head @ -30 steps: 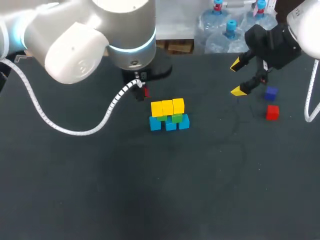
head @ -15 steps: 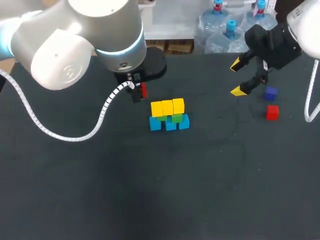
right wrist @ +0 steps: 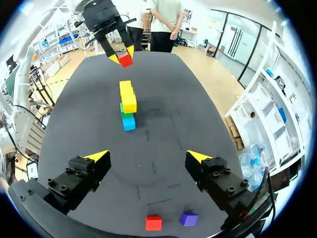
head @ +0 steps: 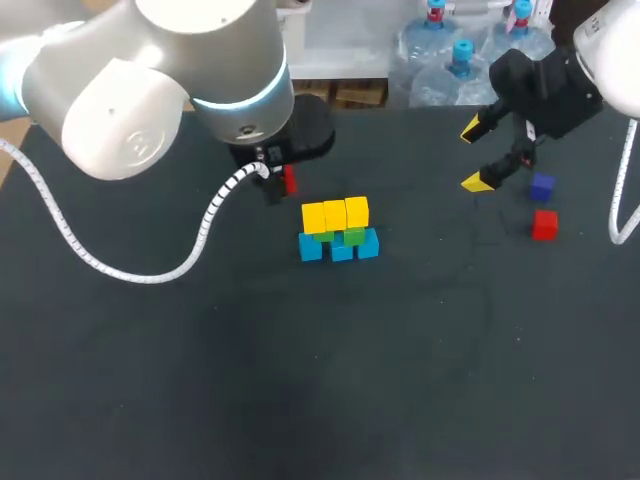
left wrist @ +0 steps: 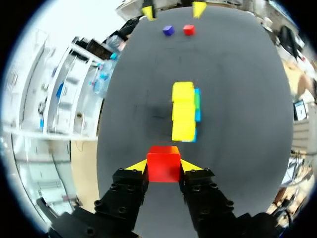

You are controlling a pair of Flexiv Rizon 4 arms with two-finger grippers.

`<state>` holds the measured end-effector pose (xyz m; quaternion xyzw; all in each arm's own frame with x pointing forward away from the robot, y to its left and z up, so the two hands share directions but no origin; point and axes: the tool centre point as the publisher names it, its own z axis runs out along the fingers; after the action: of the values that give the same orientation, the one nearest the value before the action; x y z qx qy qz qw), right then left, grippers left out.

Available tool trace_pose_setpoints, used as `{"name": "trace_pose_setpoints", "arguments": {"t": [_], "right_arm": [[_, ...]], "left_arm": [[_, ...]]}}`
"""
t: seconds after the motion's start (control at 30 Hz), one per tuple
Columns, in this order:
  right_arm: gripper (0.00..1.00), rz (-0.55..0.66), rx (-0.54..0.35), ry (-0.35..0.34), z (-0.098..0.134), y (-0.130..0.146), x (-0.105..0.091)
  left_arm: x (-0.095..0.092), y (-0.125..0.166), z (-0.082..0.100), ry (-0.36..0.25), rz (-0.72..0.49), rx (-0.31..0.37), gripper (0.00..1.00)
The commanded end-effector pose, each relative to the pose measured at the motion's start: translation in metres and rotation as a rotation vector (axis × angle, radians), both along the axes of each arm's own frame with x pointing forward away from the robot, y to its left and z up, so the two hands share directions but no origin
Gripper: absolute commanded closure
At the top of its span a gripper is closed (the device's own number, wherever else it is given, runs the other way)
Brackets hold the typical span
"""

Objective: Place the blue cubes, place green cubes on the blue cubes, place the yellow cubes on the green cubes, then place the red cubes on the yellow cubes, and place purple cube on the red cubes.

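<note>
In the middle of the table stands a stack: a row of blue cubes (head: 340,248), green cubes (head: 350,237) on them, and three yellow cubes (head: 335,214) on top. My left gripper (left wrist: 164,166) is shut on a red cube (left wrist: 163,163), held above the table just left of the stack; the same red cube (head: 289,179) peeks out under the left arm in the head view. My right gripper (head: 472,156) hangs open and empty at the back right. Beside it lie a purple cube (head: 542,186) and a second red cube (head: 544,224).
The white left arm and its cable (head: 140,262) arch over the table's left half. The dark tabletop (head: 380,370) stretches in front of the stack.
The left arm shifted between a second ago and half a second ago, bringing the red cube into plainer view; since then nothing has moved. The right arm stays still.
</note>
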<state>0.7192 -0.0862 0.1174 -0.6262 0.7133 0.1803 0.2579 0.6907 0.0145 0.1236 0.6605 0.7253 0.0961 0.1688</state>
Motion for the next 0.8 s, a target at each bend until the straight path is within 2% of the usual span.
{"name": "trace_pose_setpoints", "arguments": {"t": [0.03,0.1,0.13,0.33,0.53,0.6,0.7,0.8], "right_arm": [[0.00,0.000,0.001,0.000,0.000,0.000,0.000],[0.00,0.000,0.001,0.000,0.000,0.000,0.000],[0.00,0.000,0.001,0.000,0.000,0.000,0.000],[0.00,0.000,0.001,0.000,0.000,0.000,0.000],[0.00,0.000,0.001,0.000,0.000,0.000,0.000],[0.00,0.000,0.001,0.000,0.000,0.000,0.000],[0.00,0.000,0.001,0.000,0.000,0.000,0.000],[0.00,0.000,0.001,0.000,0.000,0.000,0.000]], "left_arm": [[0.024,-0.038,0.008,0.091,-0.117,0.060,1.00],[0.032,-0.046,0.004,0.154,-0.145,0.095,1.00],[0.035,-0.050,0.003,0.165,-0.154,0.078,1.00],[0.038,-0.066,0.000,0.220,-0.144,0.103,1.00],[0.027,-0.074,-0.001,0.221,-0.082,0.127,1.00],[0.023,-0.076,-0.002,0.208,-0.073,0.125,1.00],[0.015,-0.075,0.000,0.202,-0.036,0.165,1.00],[0.007,-0.073,0.003,0.178,-0.002,0.160,1.00]]}}
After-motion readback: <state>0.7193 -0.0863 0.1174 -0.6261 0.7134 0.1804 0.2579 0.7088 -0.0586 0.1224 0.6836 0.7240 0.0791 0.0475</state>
